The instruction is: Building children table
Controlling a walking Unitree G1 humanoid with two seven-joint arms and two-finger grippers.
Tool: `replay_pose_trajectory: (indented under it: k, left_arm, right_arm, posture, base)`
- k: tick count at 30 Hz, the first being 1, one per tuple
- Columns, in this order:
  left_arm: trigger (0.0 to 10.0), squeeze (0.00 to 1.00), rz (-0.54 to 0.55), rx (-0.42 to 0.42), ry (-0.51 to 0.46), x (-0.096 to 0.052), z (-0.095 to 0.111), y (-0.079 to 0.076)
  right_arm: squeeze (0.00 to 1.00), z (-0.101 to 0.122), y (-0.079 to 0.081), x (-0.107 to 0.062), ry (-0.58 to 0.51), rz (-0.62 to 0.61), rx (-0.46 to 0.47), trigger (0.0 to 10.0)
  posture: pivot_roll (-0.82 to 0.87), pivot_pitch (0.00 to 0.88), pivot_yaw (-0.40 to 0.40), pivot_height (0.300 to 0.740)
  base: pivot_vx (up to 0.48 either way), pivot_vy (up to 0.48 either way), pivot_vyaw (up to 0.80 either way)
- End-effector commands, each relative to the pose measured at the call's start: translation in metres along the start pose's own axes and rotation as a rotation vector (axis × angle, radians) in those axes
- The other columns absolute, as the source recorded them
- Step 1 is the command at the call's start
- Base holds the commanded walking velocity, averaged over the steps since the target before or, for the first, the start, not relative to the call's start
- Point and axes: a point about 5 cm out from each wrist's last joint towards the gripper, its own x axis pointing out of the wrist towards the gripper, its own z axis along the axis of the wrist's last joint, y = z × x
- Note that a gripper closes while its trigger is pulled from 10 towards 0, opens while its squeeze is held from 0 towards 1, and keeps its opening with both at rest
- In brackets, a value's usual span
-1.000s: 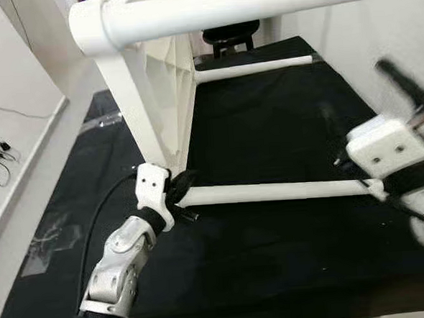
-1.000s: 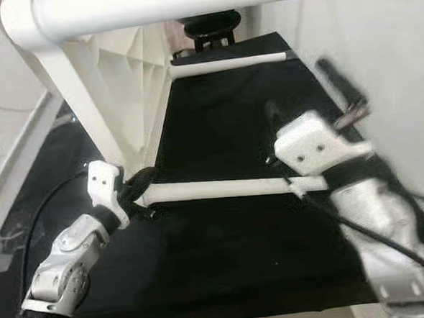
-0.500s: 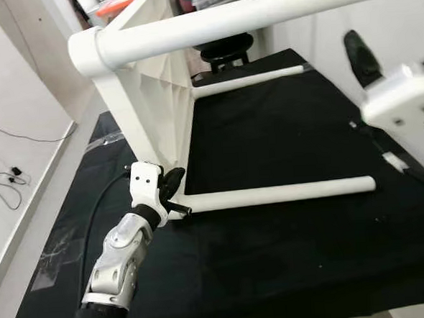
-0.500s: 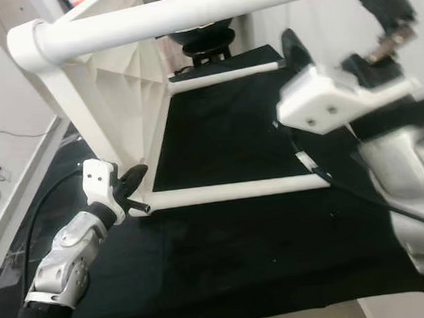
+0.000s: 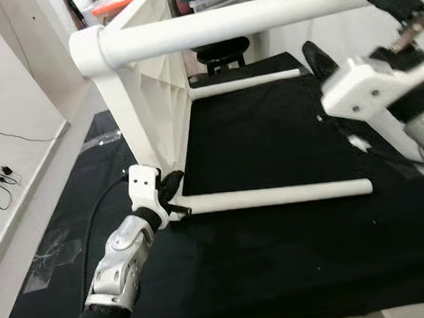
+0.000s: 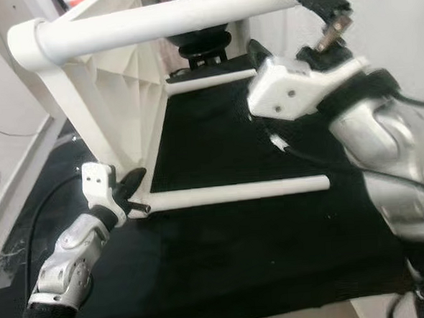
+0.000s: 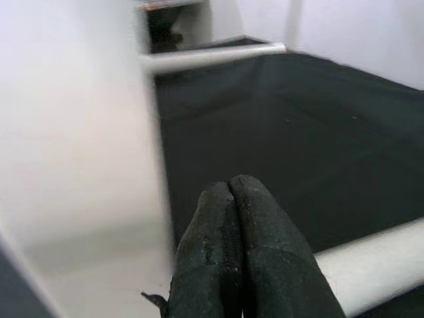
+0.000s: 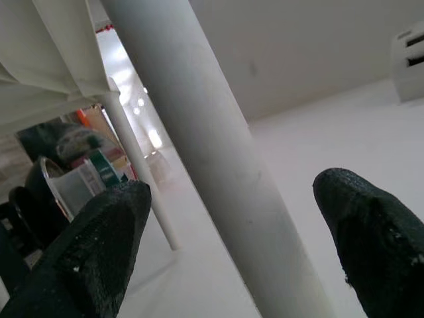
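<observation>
I have the white children's table (image 5: 154,98) lying on its side on a black mat (image 5: 275,256) on the floor, its ribbed underside facing the middle of the mat. One leg (image 5: 272,196) lies flat along the mat near its front edge, another leg (image 5: 243,83) runs along the mat's far edge, and an upper leg (image 5: 218,23) juts out overhead.

My left hand (image 5: 172,194) is down at the base of the lower leg, where it meets the tabletop; its black fingers (image 7: 238,258) are pressed together, with the leg just beside them, and I cannot tell whether they pinch anything.

My right hand (image 6: 290,17) is raised to the upper leg, fingers (image 8: 99,252) spread wide, the leg passing between them without either pad touching it.

A black stool (image 5: 223,51) stands beyond the mat's far edge.
</observation>
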Motion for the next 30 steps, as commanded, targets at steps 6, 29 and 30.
replay_pose_trajectory:
  k: [6,29,30]
  left_arm:
    - [10.0,0.00,0.006,-0.015,0.049,0.000,-0.008,-0.004]
    - [10.0,0.00,0.211,0.048,0.027,0.011,-0.001,0.022]
    - [10.0,0.00,0.218,0.054,0.024,0.015,0.000,0.023]
  right_arm:
    - [0.00,0.001,0.013,0.012,-0.027,0.089,-0.006,10.0]
    - [0.00,-0.013,-0.001,0.031,0.013,0.116,-0.074,0.0]
    - [0.00,-0.013,-0.003,0.032,0.012,0.113,-0.083,0.0]
  posture:
    - [-0.21,0.099,0.116,0.740]
    - [-0.23,0.123,0.089,0.740]
    - [-0.24,0.125,0.086,0.740]
  base:
    - [0.000,0.000,0.00]
    - [0.000,0.000,0.00]
    - [0.000,0.000,0.00]
